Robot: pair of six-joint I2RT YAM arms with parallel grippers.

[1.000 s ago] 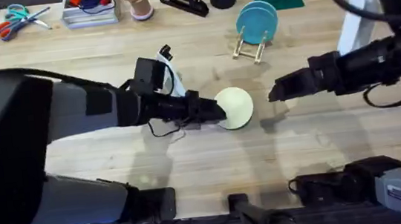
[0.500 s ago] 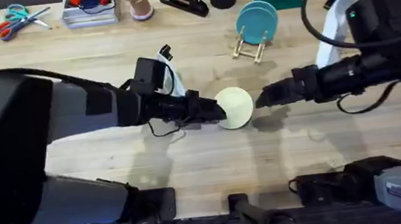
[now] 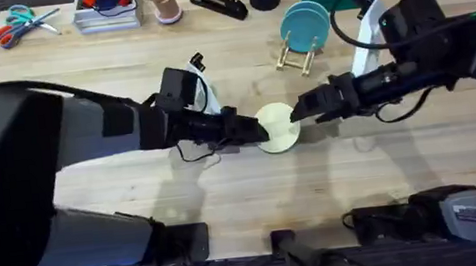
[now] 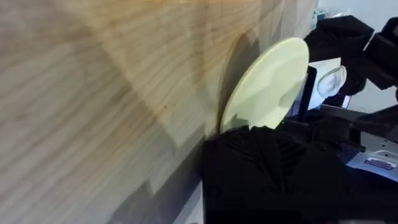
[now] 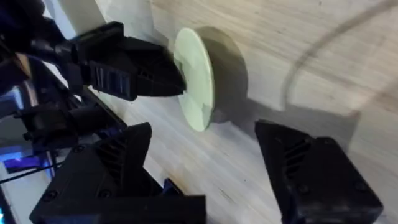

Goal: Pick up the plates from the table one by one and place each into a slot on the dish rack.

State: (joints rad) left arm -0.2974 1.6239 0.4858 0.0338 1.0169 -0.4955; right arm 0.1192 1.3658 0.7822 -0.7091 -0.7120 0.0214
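The cream-yellow plate (image 3: 279,127) is held roughly flat near the middle of the table (image 3: 227,196), clamped at its rim by the left end effector (image 3: 260,132). The right end effector (image 3: 295,116) hovers just beside the plate's other side, fingers spread wide apart with nothing between them. Toward the far edge, the teal-blue plate (image 3: 306,25) sits upright in the dish rack (image 3: 297,54).
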